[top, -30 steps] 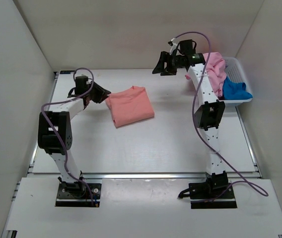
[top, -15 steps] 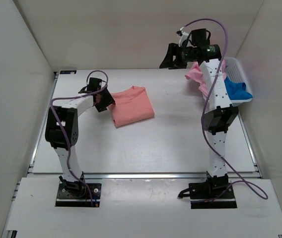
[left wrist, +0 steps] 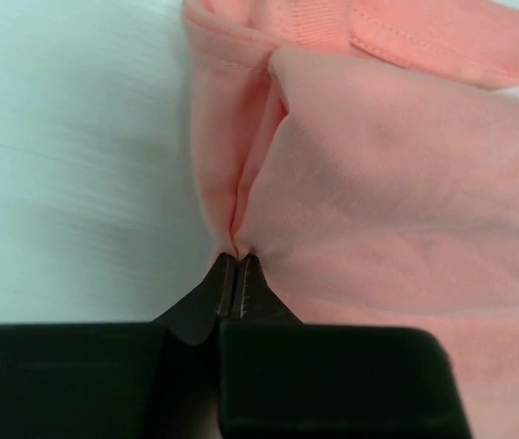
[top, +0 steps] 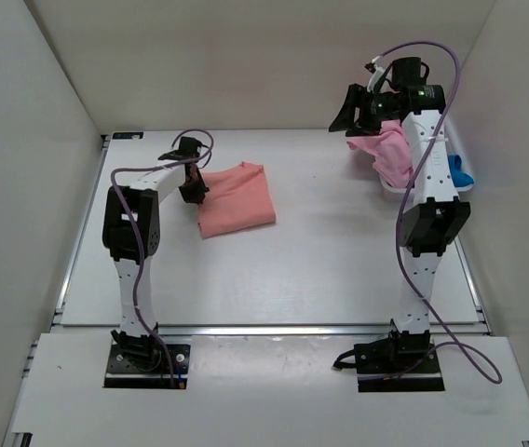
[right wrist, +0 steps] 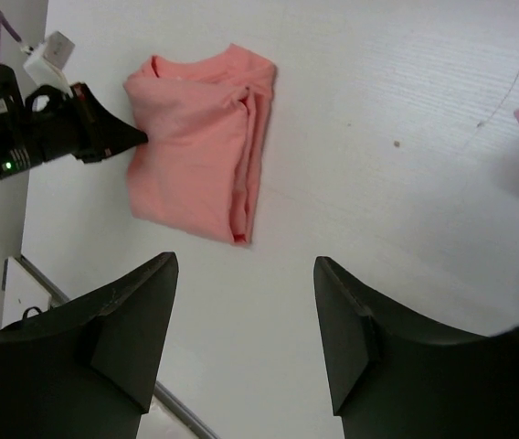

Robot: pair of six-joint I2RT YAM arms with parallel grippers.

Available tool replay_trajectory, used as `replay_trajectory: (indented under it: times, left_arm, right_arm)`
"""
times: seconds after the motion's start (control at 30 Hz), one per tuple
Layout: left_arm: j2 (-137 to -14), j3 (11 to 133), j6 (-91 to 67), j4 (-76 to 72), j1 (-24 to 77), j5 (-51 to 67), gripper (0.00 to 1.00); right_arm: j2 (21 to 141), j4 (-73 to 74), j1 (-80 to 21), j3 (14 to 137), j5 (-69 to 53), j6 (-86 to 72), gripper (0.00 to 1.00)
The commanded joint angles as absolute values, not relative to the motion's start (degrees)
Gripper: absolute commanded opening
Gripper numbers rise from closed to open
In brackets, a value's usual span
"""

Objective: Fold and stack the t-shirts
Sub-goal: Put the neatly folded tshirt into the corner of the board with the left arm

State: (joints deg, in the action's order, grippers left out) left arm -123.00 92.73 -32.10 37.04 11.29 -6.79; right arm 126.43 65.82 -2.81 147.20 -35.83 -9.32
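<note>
The salmon-coral t-shirt (top: 237, 197) lies folded on the table left of centre. My left gripper (top: 193, 186) is shut on its left edge; in the left wrist view the fingertips (left wrist: 234, 265) pinch a fold of the salmon cloth (left wrist: 387, 174). My right gripper (top: 350, 114) is open and empty, raised high at the back right, beside the lighter pink t-shirt (top: 387, 149) that hangs over the basket. The bright blue t-shirt (top: 458, 174) shows as a small patch behind the right arm. The right wrist view shows the folded salmon shirt (right wrist: 200, 144) far below its open fingers (right wrist: 246, 343).
The white plastic basket (top: 390, 192) stands at the back right edge of the table, mostly hidden by the right arm. White walls enclose the table on the left, back and right. The left arm (right wrist: 40, 137) shows in the right wrist view.
My left gripper moved onto the salmon shirt's left edge and shut on it; the shirt shifted slightly left. My right gripper rose and moved right, towards the basket.
</note>
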Motion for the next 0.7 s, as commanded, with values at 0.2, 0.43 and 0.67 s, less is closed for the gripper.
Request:
replay_trajectory:
  times: [0.2, 0.43, 0.67]
  left_arm:
    - [-129.72, 106.07, -16.27, 38.51, 3.25, -27.42, 0.00]
    - [-144.03, 125.22, -10.72, 40.77, -2.70, -29.01, 0.00]
    - [-150.02, 137.80, -11.34, 40.08, -7.38, -26.90, 0.00]
  right_arm:
    - [109.97, 67.24, -0.27, 131.06, -34.72, -8.44, 0.58]
    - [89.51, 52.95, 6.13, 97.77, -39.53, -16.57, 0.56]
    - [79.36, 40.94, 8.44, 82.43, -40.79, -22.52, 0.57]
